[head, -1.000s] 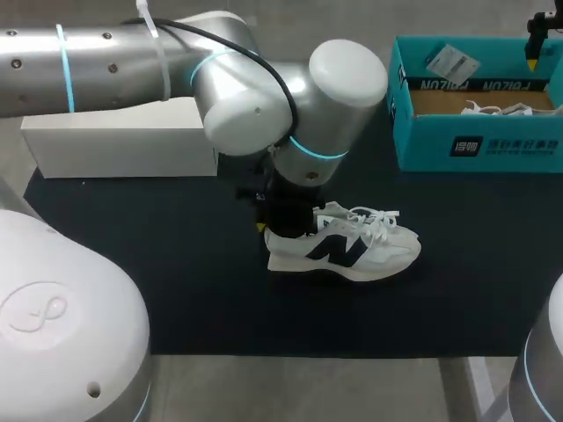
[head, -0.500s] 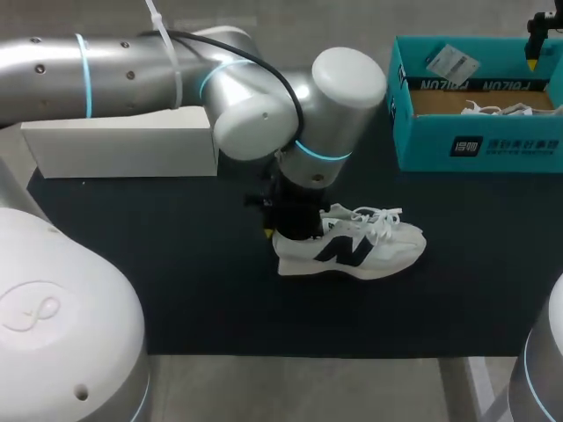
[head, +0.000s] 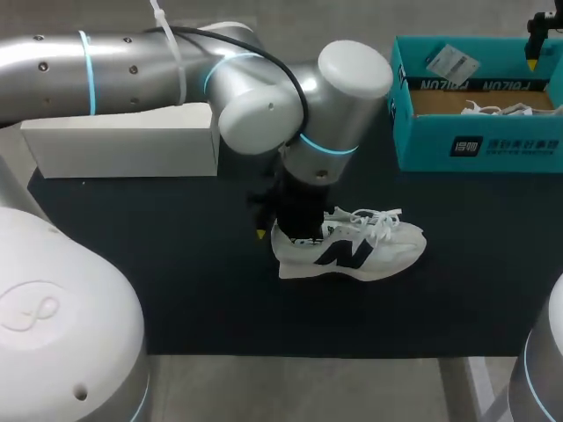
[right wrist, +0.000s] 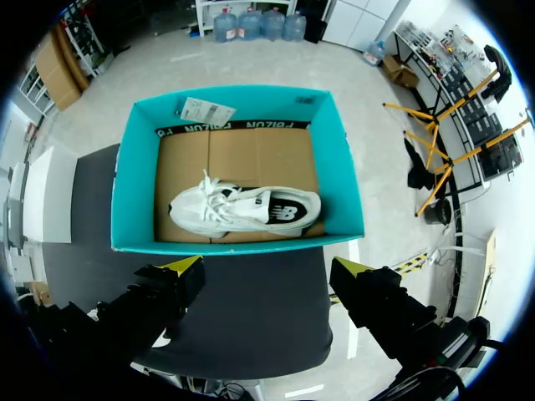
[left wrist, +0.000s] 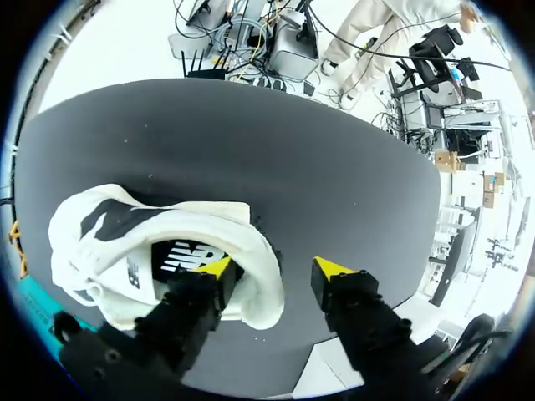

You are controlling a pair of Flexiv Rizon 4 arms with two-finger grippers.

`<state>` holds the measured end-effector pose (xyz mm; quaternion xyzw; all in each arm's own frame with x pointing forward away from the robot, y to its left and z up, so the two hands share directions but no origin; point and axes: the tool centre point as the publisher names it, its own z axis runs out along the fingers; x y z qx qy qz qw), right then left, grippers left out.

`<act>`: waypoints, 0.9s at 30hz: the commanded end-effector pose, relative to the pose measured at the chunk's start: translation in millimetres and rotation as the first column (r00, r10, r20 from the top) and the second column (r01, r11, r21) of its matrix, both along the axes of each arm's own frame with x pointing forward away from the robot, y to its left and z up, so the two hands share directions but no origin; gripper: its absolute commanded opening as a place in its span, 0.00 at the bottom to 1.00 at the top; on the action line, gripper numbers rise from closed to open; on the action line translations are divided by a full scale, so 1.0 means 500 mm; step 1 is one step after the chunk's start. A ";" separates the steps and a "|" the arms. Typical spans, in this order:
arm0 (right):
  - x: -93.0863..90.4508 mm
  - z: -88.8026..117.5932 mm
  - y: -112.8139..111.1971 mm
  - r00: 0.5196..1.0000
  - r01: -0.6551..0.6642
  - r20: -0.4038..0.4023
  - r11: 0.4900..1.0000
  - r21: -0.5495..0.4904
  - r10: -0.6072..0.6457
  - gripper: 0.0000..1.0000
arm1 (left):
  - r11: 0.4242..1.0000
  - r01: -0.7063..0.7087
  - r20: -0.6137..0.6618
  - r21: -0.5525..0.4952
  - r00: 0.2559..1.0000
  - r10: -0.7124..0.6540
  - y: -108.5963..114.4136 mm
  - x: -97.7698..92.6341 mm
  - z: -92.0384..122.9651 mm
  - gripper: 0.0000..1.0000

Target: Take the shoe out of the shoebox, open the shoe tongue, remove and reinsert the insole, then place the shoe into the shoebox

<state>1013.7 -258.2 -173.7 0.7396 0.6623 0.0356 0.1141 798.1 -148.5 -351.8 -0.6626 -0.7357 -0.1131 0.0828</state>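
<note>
The left gripper [left wrist: 274, 267] straddles the shoe [left wrist: 117, 251] heel, fingers wide, one inside the collar, probably to let go of the shoe.

Head view: the heel of the shoe [head: 374, 253] is in plain view, and the dark left gripper [left wrist: 274, 269] shows below our left arm. We only get one yellow tip [head: 260, 233] at the shoe's 9 o'clock. The shoebox [head: 475, 145], at the shoe's 1 o'clock, is cut off by the frame edge. The second shoe [head: 497, 109] inside shows laces only. The right gripper [right wrist: 266, 269] shows as one tip at the box's far corner.
</note>
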 end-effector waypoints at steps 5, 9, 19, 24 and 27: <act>-0.001 0.000 0.000 1.000 0.000 0.002 1.000 0.000 0.000 1.00 | 0.975 -0.184 -0.073 -0.128 0.982 0.176 0.037 -0.015 0.094 1.00; -0.001 0.000 0.000 1.000 0.000 0.002 1.000 0.000 0.000 1.00 | 0.910 -0.373 -0.177 -0.182 0.923 0.343 0.050 -0.011 0.109 1.00; -0.001 0.000 0.000 1.000 0.000 0.002 1.000 0.000 0.000 1.00 | 0.705 -0.647 -0.311 -0.289 0.760 0.571 0.088 0.003 0.140 1.00; -0.001 0.000 0.000 1.000 0.000 0.002 1.000 0.000 0.000 1.00 | 0.582 -0.737 -0.323 -0.343 0.674 0.664 0.112 0.005 0.163 1.00; -0.001 0.000 0.000 1.000 0.000 0.002 1.000 0.000 0.000 1.00 | 0.574 -0.728 -0.290 -0.376 0.680 0.673 0.121 -0.002 0.174 1.00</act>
